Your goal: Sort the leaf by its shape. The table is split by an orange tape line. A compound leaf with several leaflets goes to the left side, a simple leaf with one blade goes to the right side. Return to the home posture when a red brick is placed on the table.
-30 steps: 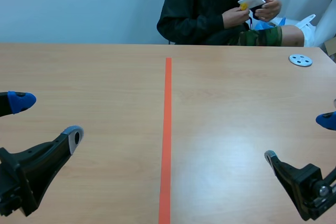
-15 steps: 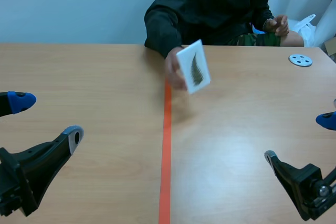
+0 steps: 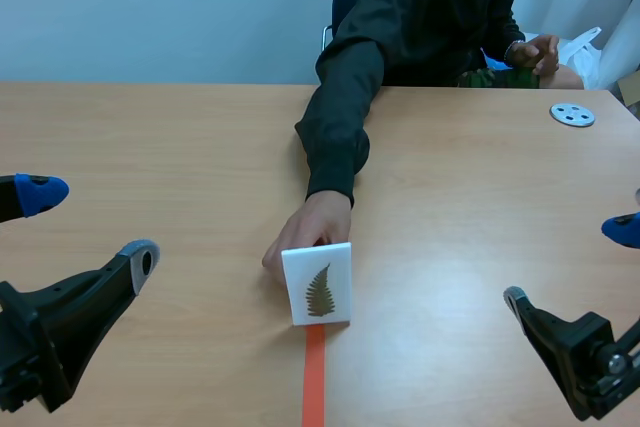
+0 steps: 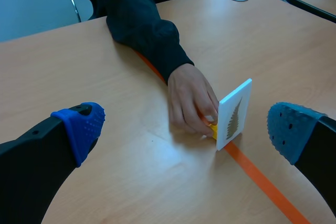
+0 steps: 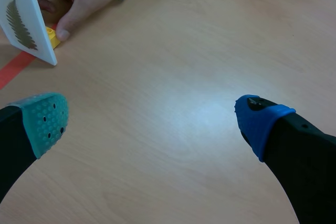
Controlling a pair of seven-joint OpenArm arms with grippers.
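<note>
A white rectangular card printed with a green, many-leafleted fern leaf stands upright on a small yellow base, set on the orange tape line, a person's hand behind it.

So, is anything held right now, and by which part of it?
The left gripper and right gripper hold nothing; both are open. The person's hand holds the leaf card from behind, at its yellow base.

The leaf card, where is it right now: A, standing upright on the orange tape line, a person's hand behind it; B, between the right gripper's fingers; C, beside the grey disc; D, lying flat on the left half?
A: the leaf card stands upright on the orange tape line, with a person's hand at its back.
</note>
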